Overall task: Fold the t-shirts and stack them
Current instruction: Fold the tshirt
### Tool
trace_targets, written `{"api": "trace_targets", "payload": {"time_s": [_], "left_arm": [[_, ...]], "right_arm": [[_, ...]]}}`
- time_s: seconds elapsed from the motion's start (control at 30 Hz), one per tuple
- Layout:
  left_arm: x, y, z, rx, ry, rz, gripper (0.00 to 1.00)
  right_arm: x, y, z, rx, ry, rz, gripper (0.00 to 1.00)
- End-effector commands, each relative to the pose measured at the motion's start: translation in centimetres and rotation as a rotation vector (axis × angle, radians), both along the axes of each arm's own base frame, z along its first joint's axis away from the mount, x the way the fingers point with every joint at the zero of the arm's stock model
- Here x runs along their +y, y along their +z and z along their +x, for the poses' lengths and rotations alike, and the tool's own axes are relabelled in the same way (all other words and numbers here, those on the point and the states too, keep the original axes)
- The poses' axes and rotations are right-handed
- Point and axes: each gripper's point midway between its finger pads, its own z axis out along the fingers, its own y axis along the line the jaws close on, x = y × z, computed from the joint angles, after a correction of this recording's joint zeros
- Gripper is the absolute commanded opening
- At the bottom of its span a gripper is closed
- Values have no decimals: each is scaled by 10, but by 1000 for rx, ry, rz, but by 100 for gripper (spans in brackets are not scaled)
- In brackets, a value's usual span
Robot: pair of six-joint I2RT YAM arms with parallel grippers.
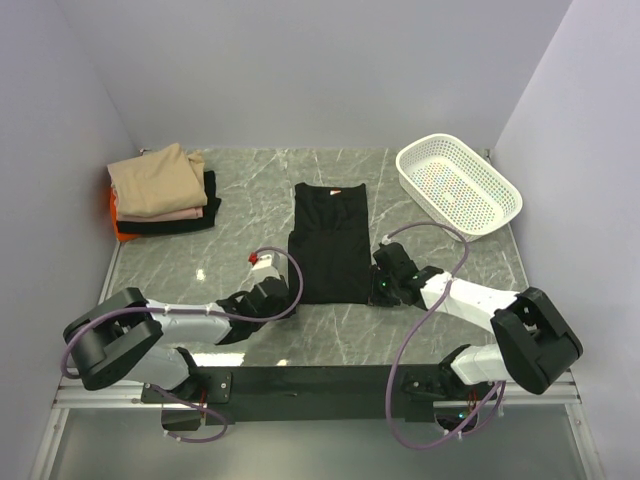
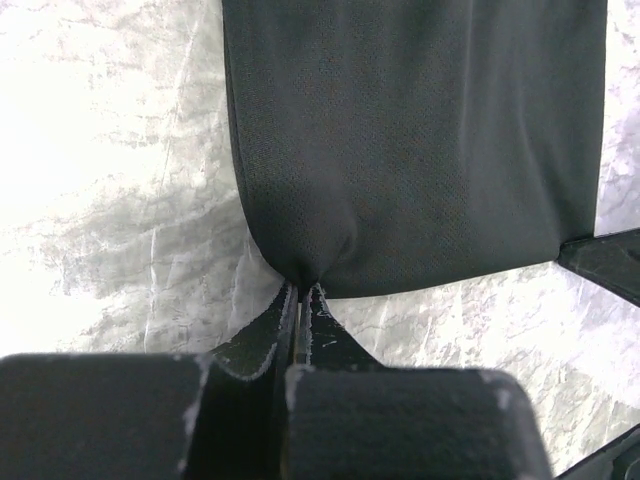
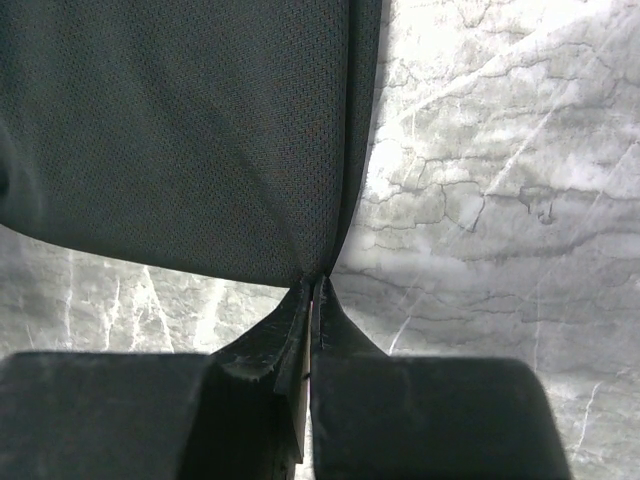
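Bench (image 1: 330, 340) is carrying the black t-shirt (image 1: 328, 240), which is lying flat at its middle as a long rectangle, long axis running away from the arms and collar at the far end. Folded shirts (image 1: 160, 190) are sitting stacked at the far left corner. Both arms are reaching low and forward, each equally near its own hem corner. Left end effector (image 2: 303, 290) is pinching the near left corner, jaws closed on cloth. Right end effector (image 3: 316, 282) is pinching the near right corner likewise. With the shirt stretching straight ahead of both, the fold is probably calling for carrying the hem toward the collar.

arms (image 1: 190, 322): white links, black joints | cables (image 1: 436, 227): mauve | left gripper (image 2: 303, 290): black, scuffed edges
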Motion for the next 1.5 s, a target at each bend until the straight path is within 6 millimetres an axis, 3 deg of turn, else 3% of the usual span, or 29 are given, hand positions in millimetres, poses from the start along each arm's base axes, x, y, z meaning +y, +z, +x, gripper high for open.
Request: {"api": "trace_targets", "payload": {"time_s": [0.0, 0.27, 0.7, 0.93, 0.97, 1.07, 1.47], "left_arm": [[10, -13, -6, 18, 13, 22, 1], [18, -3, -21, -23, -12, 7, 1], [25, 19, -55, 5, -49, -66, 1], [12, 30, -78, 28, -133, -129, 1], [18, 23, -84, 52, -138, -96, 1], [17, 26, -97, 67, -168, -87, 1], [-1, 63, -146, 90, -285, -76, 1]], "right_arm": [[0, -1, -4, -11, 0, 3, 0], [0, 5, -18, -16, 14, 5, 0], [-6, 40, -57, -44, 23, 34, 0], [-9, 47, -81, -20, 39, 47, 0], [-10, 48, -83, -20, 40, 46, 0], [-14, 55, -98, -4, 46, 47, 0], [-8, 91, -138, -1, 137, 104, 0]]}}
